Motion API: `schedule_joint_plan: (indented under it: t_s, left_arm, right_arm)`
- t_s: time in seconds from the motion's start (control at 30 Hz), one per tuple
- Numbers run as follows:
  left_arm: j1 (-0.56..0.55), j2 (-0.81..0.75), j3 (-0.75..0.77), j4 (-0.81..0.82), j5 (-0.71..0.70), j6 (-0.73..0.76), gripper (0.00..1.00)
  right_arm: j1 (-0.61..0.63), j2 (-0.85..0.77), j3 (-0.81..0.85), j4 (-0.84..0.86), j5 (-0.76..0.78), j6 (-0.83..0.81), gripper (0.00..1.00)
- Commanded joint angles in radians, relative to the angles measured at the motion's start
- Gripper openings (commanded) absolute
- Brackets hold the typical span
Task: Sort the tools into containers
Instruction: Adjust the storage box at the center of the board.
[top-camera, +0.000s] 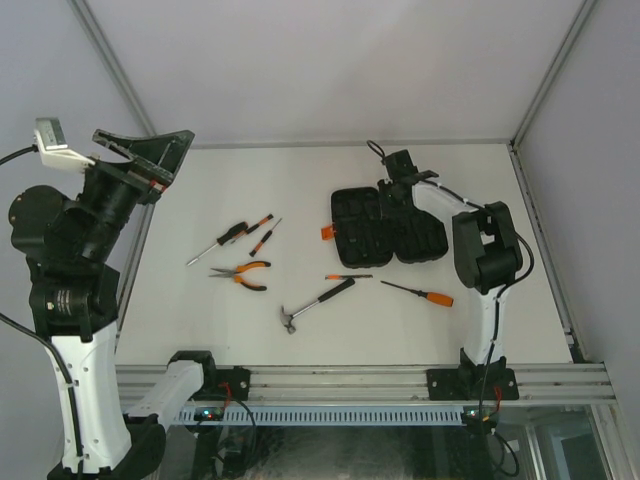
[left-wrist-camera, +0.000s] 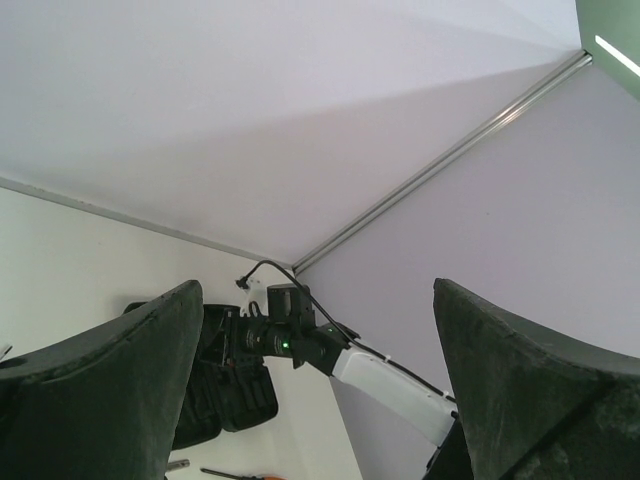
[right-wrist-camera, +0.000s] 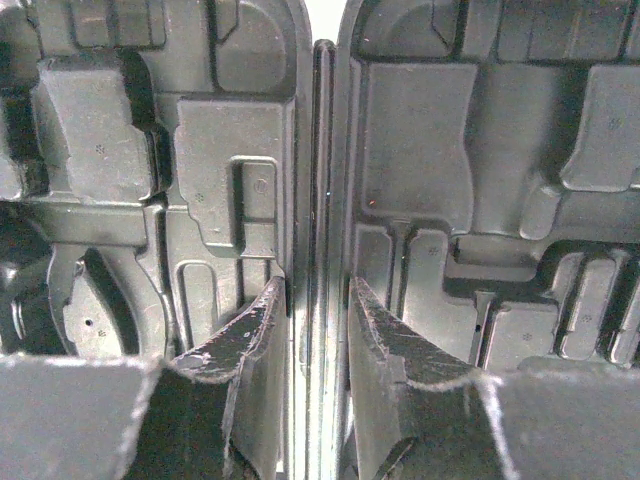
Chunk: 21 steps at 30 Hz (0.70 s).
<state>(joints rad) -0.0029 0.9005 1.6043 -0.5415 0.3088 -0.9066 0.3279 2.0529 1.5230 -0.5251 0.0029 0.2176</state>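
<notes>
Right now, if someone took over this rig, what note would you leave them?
Left gripper: jaws wide open, empty, raised at the left.
Right gripper: jaws narrow, straddling the hinge of the open tool case; grip unclear.
Pliers, hammer and the screwdrivers all lie on the table, outside the case.
Done: case open. Left: every tool into the case.
</notes>
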Motion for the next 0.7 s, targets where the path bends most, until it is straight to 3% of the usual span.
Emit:
schedule_joint_plan:
  t_s: [0.0, 0.33, 0.67]
  left_arm:
    - [0.008, -0.009, -0.005, 0.059, -0.004, -0.008, 1.00]
    - [0.022, -0.034, -0.017, 0.050, -0.021, -0.002, 1.00]
    - [0.022, -0.050, -0.065, 0.094, -0.005, -0.011, 1.00]
  right_arm:
    - [0.005, -0.024, -0.038, -0.076, -0.022, 0.046, 0.04]
    - [0.006, -0.192, -0.073, -0.022, -0.034, 0.045, 0.07]
    - [0.015, -0.421, -0.187, 0.057, 0.025, 0.014, 0.31]
